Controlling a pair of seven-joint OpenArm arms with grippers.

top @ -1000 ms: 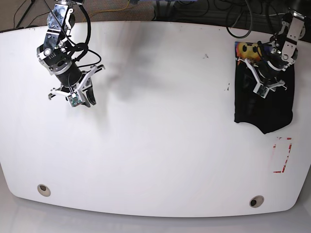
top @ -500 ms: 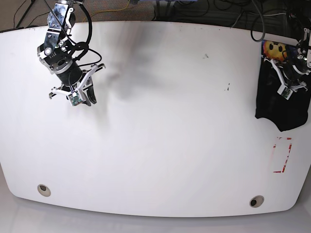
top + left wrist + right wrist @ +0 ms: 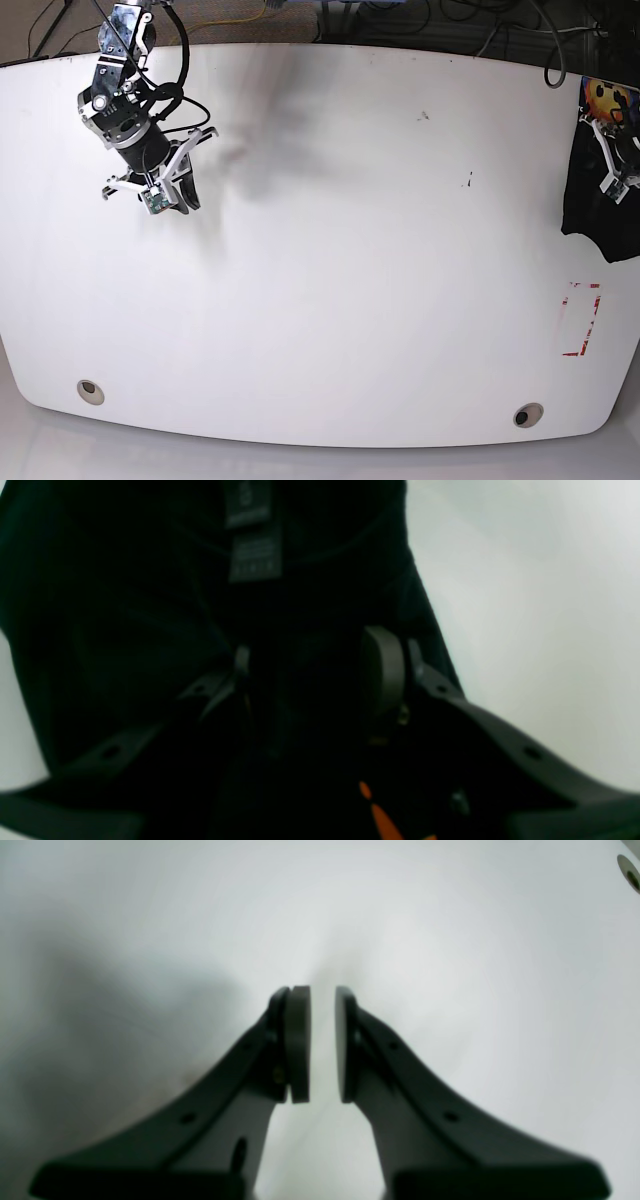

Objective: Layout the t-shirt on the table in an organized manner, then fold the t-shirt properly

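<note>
Up close, left hand (image 3: 310, 680) grips t-shirt (image 3: 150, 605); right hand (image 3: 322, 1040) nearly closed, empty.

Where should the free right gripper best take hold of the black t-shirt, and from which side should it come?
Probably the lower hem of the t-shirt. The left gripper already pinches the cloth below the neck label, so the garment is folded at the table's side edge with its bottom free. The right gripper, holding nothing, would come across the table and pinch that corner from the side.
</note>
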